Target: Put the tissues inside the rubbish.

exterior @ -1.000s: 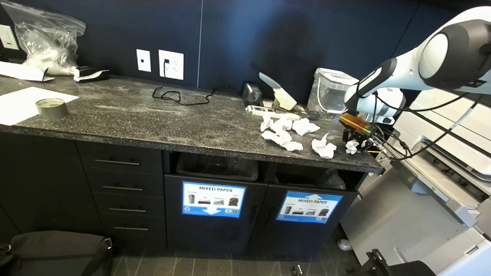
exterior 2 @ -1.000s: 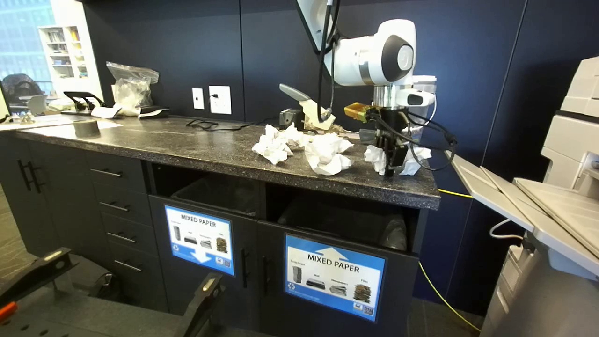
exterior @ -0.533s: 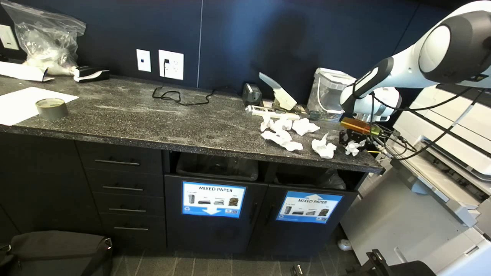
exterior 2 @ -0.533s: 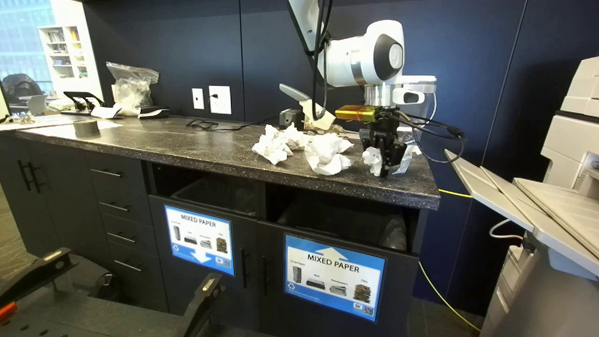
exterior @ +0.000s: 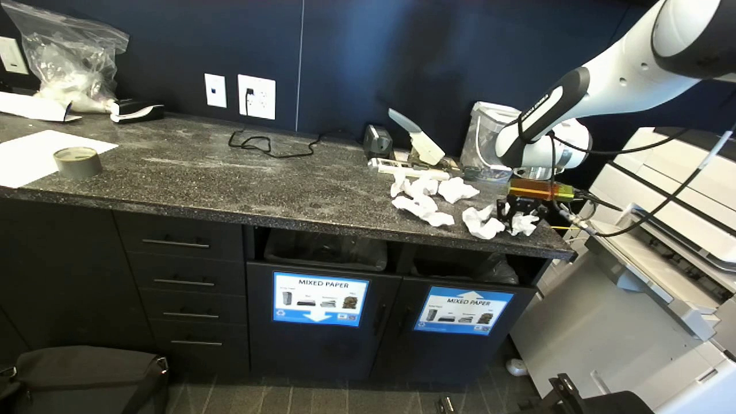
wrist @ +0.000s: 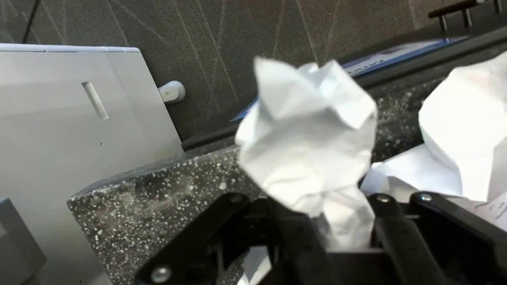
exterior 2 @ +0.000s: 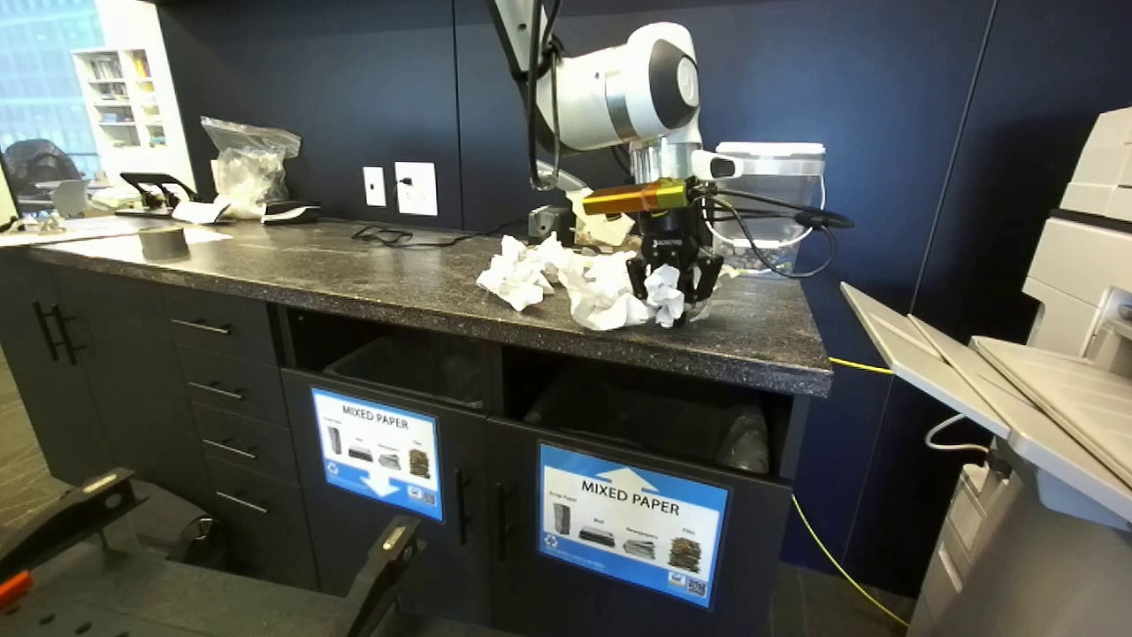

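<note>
Gripper [exterior 2: 680, 310] is closed tightly on one crumpled tissue [wrist: 307, 134] near the edge of a speckled countertop [exterior: 230, 187], where more tissues [exterior: 457, 190] are scattered. Two bins [exterior: 371, 260] are housed beneath; a navy wall [exterior: 356, 57] is seen behind.

In the wrist view, a tissue [wrist: 307, 138] near the worktop's [wrist: 166, 202] front edge hides part of the blurred gripper [wrist: 336, 217]; another tissue [wrist: 463, 114] is cut off at the right. Both exterior views cut off the arm [exterior: 627, 69]. Inside, the bins [exterior: 371, 263] are too dark to make out, and the smallest print on the signs [exterior 2: 633, 524] is unreadable.
</note>
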Motion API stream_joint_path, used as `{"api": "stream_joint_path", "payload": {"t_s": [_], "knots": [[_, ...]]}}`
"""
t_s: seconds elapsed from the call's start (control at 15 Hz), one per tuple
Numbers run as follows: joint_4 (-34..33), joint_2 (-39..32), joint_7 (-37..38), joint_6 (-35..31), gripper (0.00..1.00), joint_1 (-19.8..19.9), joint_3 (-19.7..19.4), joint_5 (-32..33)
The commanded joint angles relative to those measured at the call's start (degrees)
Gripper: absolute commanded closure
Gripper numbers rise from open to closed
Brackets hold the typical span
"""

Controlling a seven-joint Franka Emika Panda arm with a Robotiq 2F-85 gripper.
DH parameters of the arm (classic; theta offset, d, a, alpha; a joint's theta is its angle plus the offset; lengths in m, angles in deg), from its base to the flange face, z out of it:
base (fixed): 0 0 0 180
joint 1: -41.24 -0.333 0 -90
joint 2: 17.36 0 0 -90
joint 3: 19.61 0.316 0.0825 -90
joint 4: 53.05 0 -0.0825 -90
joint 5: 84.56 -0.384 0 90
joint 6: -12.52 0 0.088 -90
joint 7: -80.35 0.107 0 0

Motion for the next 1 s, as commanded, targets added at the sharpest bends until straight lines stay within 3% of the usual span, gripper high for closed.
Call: {"api": "stream_joint_path", "payload": {"t_s": [0.0, 0.27, 0.53, 0.93], "knots": [[10.8, 8.5, -2.4, -4.6, 0.86, -2.0, -1.4, 5.0], [18.9, 15.9, -0.7, -7.6, 0.86, -2.8, -4.4, 11.5], [27.5, 23.9, -2.8, -9.1, 0.86, -1.6, -4.8, 15.6], [40.0, 32.9, -11.9, -19.7, 0.86, 0.6, -0.5, 11.1]]}}
